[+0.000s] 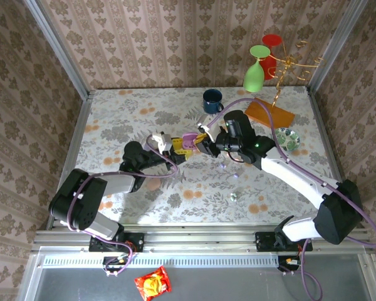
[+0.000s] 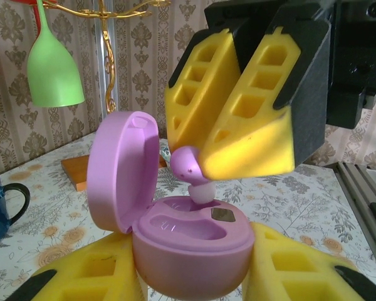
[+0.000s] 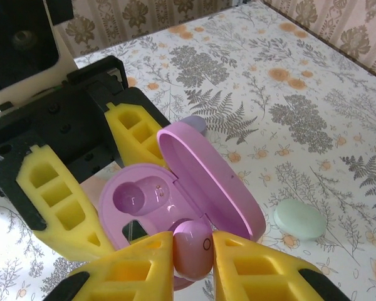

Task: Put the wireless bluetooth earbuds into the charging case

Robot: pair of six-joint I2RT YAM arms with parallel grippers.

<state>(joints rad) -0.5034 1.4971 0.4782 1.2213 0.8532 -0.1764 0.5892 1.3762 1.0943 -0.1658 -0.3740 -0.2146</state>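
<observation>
Left wrist view: the lilac charging case [image 2: 194, 241] sits wedged between the yellow foam fingers of the left gripper [image 2: 191, 285], which is clenched on the case's lower shell. Its lid [image 2: 122, 169] is hinged back and stands upright at the side of the case away from the incoming arm. That leaves the two moulded seats facing up and free to reach from above.

Directly over the case, the right gripper [image 2: 192, 153] pinches a lilac earbud [image 2: 188, 164] by its round head. The pale stem points down into the case's farther seat. The grip on the head looks chosen so that the stem can lead the way in. The stem tip is at the mouth of that seat; whether it has bottomed out I cannot tell.

In the right wrist view the bud hangs over the case's near rim, beside the other seat [image 3: 141, 194], which looks empty. A mint pebble [image 3: 299, 219] lies on the floral table [image 3: 313, 94] beyond the case's lid.

In the top view a few tiny specks show on the table, on the right arm's side of the case.

I judge this the seating step: one arm steadies the case as a fixture while the other lowers the bud. The risk is a tilted stem catching the seat's edge.
</observation>
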